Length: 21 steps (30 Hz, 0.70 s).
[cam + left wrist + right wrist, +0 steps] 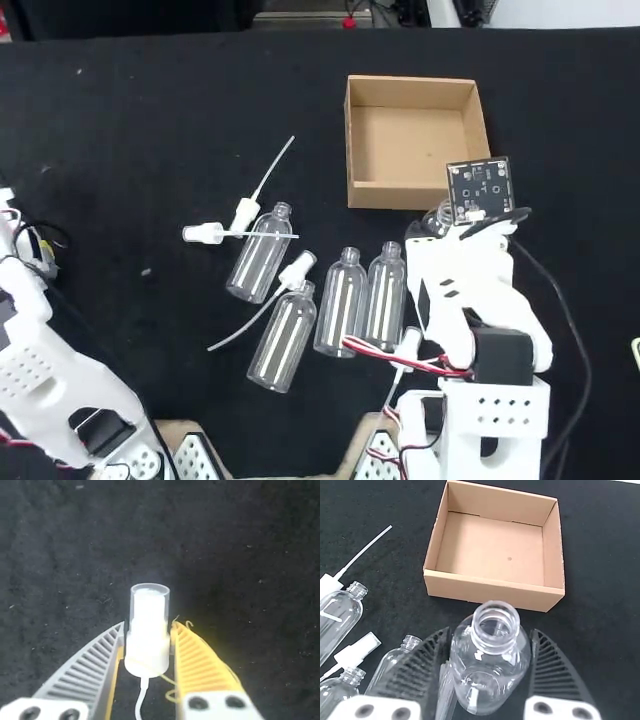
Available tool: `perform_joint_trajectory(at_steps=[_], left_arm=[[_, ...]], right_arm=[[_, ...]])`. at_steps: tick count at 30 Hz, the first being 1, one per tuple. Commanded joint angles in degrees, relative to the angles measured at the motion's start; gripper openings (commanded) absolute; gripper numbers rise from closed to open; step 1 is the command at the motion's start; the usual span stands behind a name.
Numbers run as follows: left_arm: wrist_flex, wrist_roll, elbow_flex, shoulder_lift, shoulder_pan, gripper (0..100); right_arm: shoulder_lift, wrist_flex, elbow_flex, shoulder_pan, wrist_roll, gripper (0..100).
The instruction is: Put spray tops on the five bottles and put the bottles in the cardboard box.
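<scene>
The cardboard box (490, 587) is a plain brown, square, open-topped tray with low walls, and it is holding nothing. It is sitting on a matte black table (150, 120).

Just in front of the box's near wall, the right gripper (491, 630) is pinching a clear plastic bottle (490, 675) between its ribbed black fingers. The bottle's round, threaded neck is open and is pointing toward the box. The right arm (470, 300), white and blocky, is stretching forward toward the box.

Well apart from the box, the left gripper (148, 625) is squeezing a white spray top (149, 600) with a clear cylindrical cap. One ribbed finger is grey and the other yellow, and the top's thin dip tube is trailing back between them. The left arm (45, 375) is sitting folded far from the box, beyond the loose bottles.

Near the box, on the left arm's side, four more clear bottles (283, 335) are lying on their sides. Four loose spray tops (297, 270) with long thin tubes are lying among them.
</scene>
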Motion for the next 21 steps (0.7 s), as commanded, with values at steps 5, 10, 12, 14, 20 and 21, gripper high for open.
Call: perform_joint_trajectory(at_steps=[5, 10, 12, 14, 20, 21], left_arm=[[8.79, 0.62, -3.38, -8.97, 1.80, 7], [11.34, 5.19, -2.42, -26.81, 5.76, 7], [10.64, 9.14, -1.19, -33.41, 7.96, 7], [9.58, 13.63, 0.66, -39.38, 10.77, 7], [2.20, 23.03, 7.08, -53.63, 21.05, 7], [0.79, 24.26, 8.13, -55.74, 22.81, 7]], right_arm=[[-0.13, -0.44, -1.63, -6.15, -0.70, 16.5], [-0.13, -3.52, -2.68, -16.26, -0.88, 16.3], [-0.13, -6.33, -2.42, -19.69, -1.32, 16.3], [-0.13, -8.26, -2.59, -22.15, -3.60, 16.3], [-0.13, -14.33, -1.45, -29.10, -5.01, 16.3], [-0.13, -15.65, -0.92, -30.07, -4.84, 16.3]])
